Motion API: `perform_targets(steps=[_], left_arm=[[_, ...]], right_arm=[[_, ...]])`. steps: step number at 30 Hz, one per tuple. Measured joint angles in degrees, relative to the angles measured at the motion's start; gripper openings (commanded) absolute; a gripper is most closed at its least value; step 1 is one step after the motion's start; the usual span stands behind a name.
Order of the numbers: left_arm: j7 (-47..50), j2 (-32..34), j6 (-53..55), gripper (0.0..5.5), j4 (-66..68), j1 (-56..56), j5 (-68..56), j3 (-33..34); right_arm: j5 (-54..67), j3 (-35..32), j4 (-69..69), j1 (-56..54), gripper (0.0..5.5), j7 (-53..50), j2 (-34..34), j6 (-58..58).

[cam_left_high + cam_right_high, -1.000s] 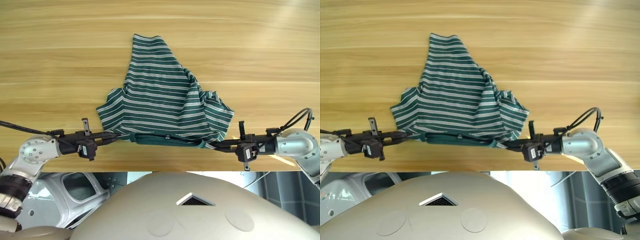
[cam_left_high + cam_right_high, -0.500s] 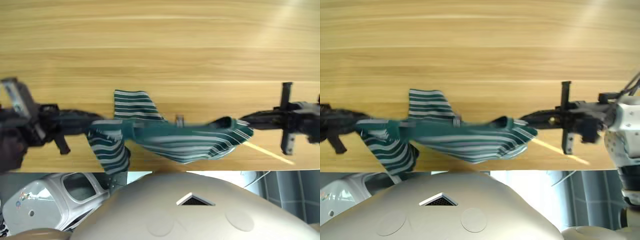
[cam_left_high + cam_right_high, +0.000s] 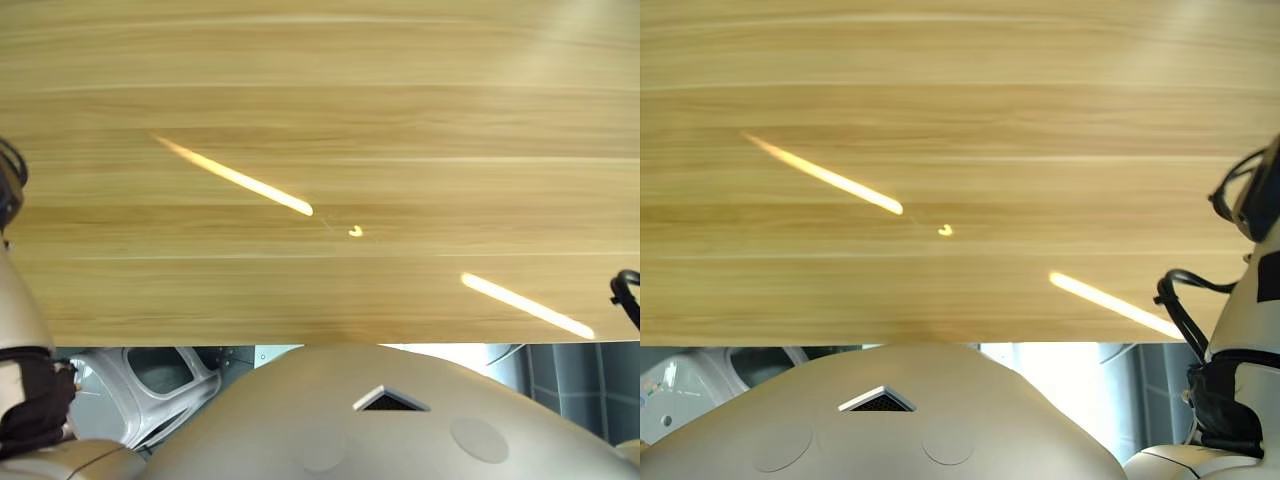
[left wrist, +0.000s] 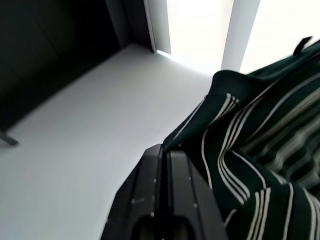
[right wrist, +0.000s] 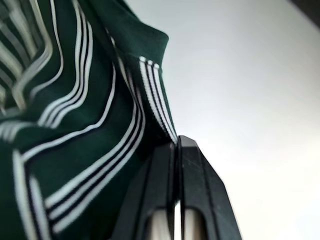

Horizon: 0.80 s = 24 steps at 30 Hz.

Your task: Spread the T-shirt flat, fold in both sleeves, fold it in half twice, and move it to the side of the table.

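Currently left gripper [image 4: 167, 150] is clamped tight on an edge of the green striped T-shirt [image 4: 260, 130]; right gripper [image 5: 177, 142] pinches another edge. Shirt hangs in air, off the bench [image 3: 320, 120].

Glossy wood table [image 3: 400, 120] — knitted cloth T-shirt [image 4: 260, 150].

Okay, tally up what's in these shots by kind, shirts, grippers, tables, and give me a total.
T-shirt: 1
Grippers: 2, the left gripper and the right gripper, each shut on the T-shirt
Table: 1
Total: 4
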Motion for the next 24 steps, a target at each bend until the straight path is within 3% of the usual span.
perform_targets(steps=[3, 7, 10, 11, 15, 21, 24], left_arm=[[1.9, -0.3, -9.2, 0.02, -2.2, 19.1, 7.6, -1.1], [-8.3, -2.0, -11.9, 0.02, -7.2, 49.6, 2.8, -14.4], [-14.9, 2.8, -11.8, 0.02, -19.2, 69.2, -2.7, -22.4], [-17.1, 7.9, -11.5, 0.02, -25.1, 74.2, -5.1, -23.3], [-19.5, 12.7, -7.4, 0.02, -30.5, 79.3, -6.0, -20.8], [-21.9, 15.3, -3.3, 0.02, -36.2, 84.0, -3.6, -17.4], [-24.0, 15.9, -2.0, 0.52, -38.0, 86.1, -2.7, -17.2]], right_arm=[[-3.4, 1.1, -1.7, 9.5, 0.00, 0.5, 0.1, -3.6], [-3.7, 8.1, -10.1, 31.8, 0.00, 11.8, 0.6, -3.2], [1.9, 18.1, -28.7, 57.5, 0.00, 26.7, -7.6, -3.0], [5.8, 21.7, -39.4, 67.5, 0.00, 32.5, -13.5, -3.2], [9.3, 22.8, -50.3, 76.5, 0.00, 38.0, -18.2, -0.4], [-1.1, 22.6, -48.8, 79.0, 0.00, 37.7, -17.3, 5.5], [-3.7, 22.4, -48.8, 79.3, 0.00, 37.7, -16.6, 6.9]])
